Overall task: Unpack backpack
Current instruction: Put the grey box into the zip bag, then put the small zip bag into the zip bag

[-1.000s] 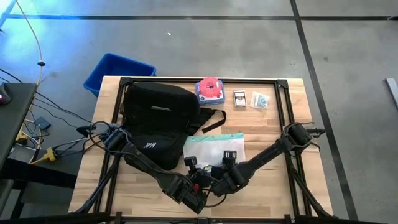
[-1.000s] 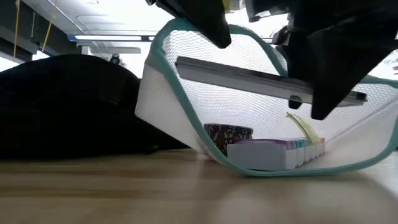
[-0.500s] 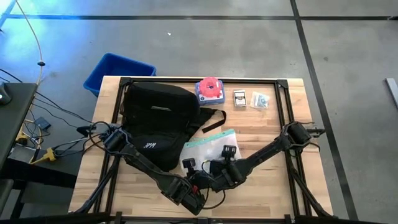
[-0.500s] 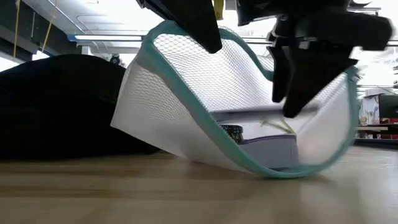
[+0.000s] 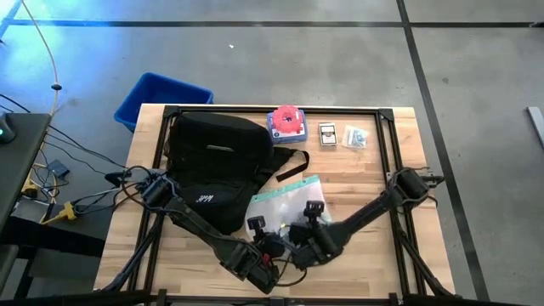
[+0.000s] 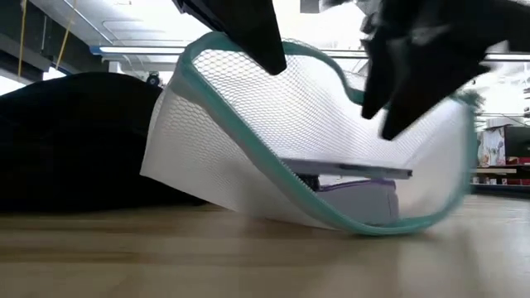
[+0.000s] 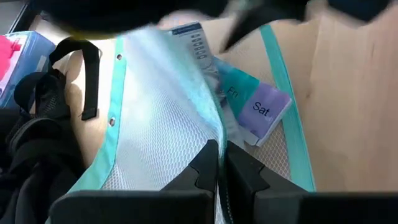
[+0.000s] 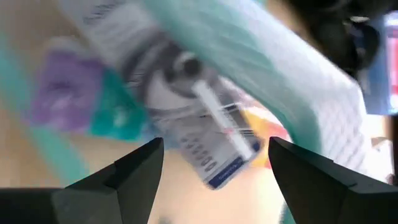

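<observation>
The black backpack (image 5: pixel 212 166) lies on the table's left half. To its right, a white mesh pouch (image 5: pixel 289 198) with teal trim holds a pill organiser (image 7: pixel 258 109) and a white box (image 8: pixel 211 149). The pouch sags in a U (image 6: pixel 331 165), its bottom on the table. My left gripper (image 7: pixel 219 165) is shut on its near edge. My right gripper (image 8: pixel 214 168) hovers open at the pouch's mouth, fingers pointing steeply down over the contents. My left gripper pinches the pouch's near teal-trimmed edge (image 7: pixel 217 134) between its two fingers, coming slanting down from the table's near side. That edge (image 6: pixel 248 54) is lifted while the pouch's bottom stays on the table, and the mesh hangs slack. My right gripper: whether it touches the mesh, I cannot tell.
At the table's far side stand a red item on a blue box (image 5: pixel 286 123), a card deck (image 5: pixel 328 134) and a small clear bag (image 5: pixel 355 136). A blue bin (image 5: pixel 161 98) sits beyond the far left corner. A backpack strap (image 7: pixel 87 74) lies beside the pouch.
The pouch has bent into a deeper U: its right end has curled up off the table and it has drawn a little toward the backpack. The long grey thing inside has dropped from slanted to level. My right gripper has risen a little and opened slightly more.
</observation>
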